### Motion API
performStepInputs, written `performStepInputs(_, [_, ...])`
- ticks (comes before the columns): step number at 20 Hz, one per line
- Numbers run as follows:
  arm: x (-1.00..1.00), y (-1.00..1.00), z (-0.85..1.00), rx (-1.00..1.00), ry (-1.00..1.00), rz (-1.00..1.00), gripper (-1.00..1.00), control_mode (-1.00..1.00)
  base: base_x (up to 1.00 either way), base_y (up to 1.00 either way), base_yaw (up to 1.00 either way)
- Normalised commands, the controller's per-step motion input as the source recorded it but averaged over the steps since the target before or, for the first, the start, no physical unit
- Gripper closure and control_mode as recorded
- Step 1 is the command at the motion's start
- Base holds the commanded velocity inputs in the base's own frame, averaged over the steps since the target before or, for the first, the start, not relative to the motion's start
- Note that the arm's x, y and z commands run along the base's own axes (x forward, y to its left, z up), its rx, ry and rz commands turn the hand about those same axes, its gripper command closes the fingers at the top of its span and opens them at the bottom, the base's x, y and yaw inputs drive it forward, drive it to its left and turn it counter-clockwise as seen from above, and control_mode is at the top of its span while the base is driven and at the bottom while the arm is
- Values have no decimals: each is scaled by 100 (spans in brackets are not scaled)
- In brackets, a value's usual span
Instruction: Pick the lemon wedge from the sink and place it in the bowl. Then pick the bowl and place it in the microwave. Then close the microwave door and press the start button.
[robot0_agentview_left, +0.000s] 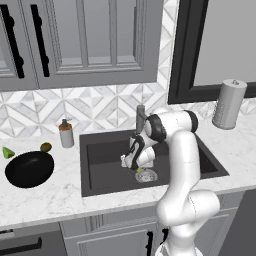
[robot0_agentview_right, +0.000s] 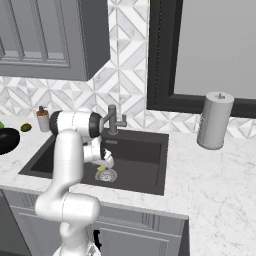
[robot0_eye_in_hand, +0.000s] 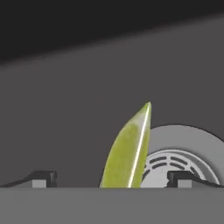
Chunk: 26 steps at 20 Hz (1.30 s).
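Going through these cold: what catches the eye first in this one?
The white arm bends down into the dark sink, its gripper open with the fingers either side of the pale lemon wedge beside the silver drain. Left on the counter sits the glossy black bowl.

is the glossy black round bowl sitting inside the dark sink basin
No, the glossy black round bowl rests on the white marble counter, left of the dark charcoal sink basin.

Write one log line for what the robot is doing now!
step: reach lemon wedge | tool: open, straddling wedge | place: sink, beside drain | bowl: empty
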Motion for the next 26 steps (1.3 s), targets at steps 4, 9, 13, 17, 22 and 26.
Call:
performStepInputs(4, [30, 0, -30, 0, 4, -1, -100, -100, 0, 0, 0])
performStepInputs(9, [1, 0, -47, 0, 9, 0, -100, -100, 0, 0, 0])
performStepInputs(13, [-2, 1, -63, -4, 14, 0, 100, -100, 0, 0, 0])
performStepInputs(17, [-24, 0, -68, -1, 10, 0, 100, -100, 0, 0, 0])
performStepInputs(22, [-30, 0, -46, 0, 4, 0, 100, -100, 0, 0, 0])
performStepInputs(26, [-86, 31, 1, 0, -6, 0, 100, -100, 0, 0, 0])
